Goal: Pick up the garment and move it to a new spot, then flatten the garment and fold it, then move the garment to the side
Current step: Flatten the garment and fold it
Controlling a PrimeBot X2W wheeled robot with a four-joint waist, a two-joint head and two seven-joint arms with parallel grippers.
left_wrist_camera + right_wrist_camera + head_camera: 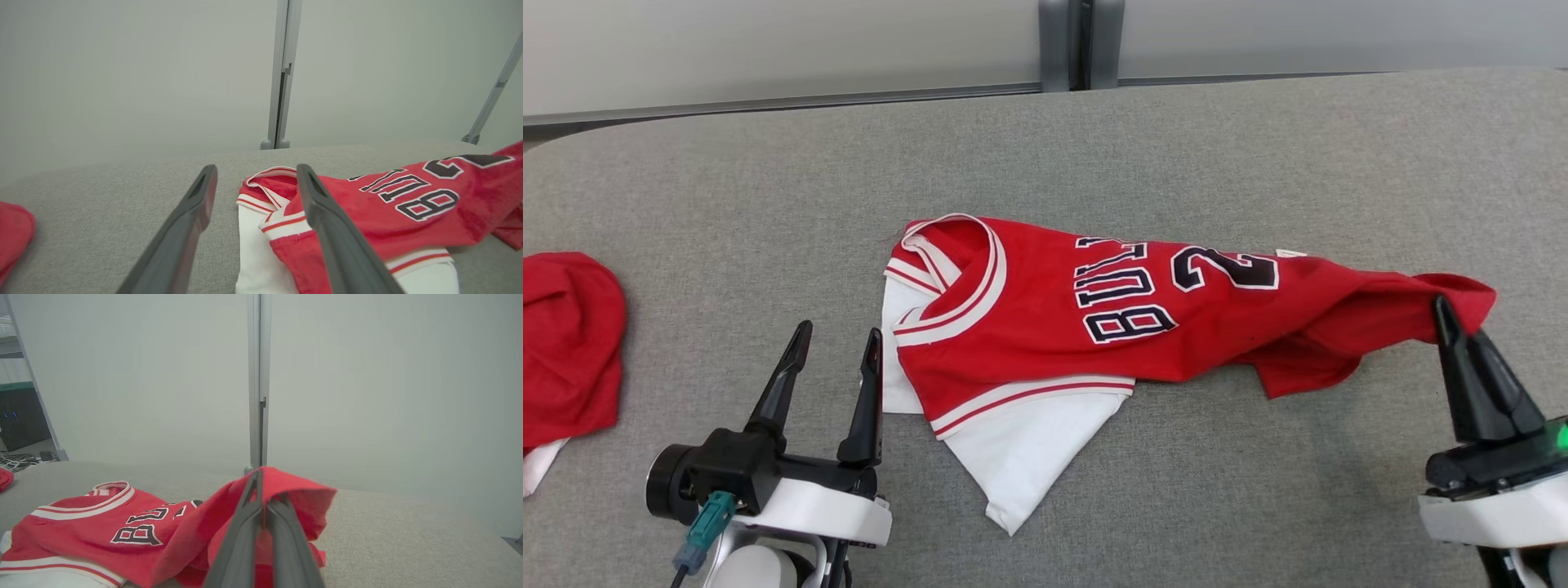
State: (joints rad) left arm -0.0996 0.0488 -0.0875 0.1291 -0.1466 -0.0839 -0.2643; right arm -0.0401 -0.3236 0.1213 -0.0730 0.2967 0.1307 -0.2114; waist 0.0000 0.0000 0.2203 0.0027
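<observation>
Two grippers, head view: left gripper (840, 329) spread wide, empty, beside the red jersey (1045, 302) on the grey table (1176, 147); right gripper (1441, 305) clamped on its lifted right end. Left wrist view: collar lies ahead. Right wrist view: red cloth pinched.

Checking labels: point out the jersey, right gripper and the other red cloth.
jersey (1029, 335): head view, red chest left of the lettering.
right gripper (1443, 309): head view, shut fingertips pinching the jersey's end.
red cloth (568, 343): head view, its middle, far left.
</observation>
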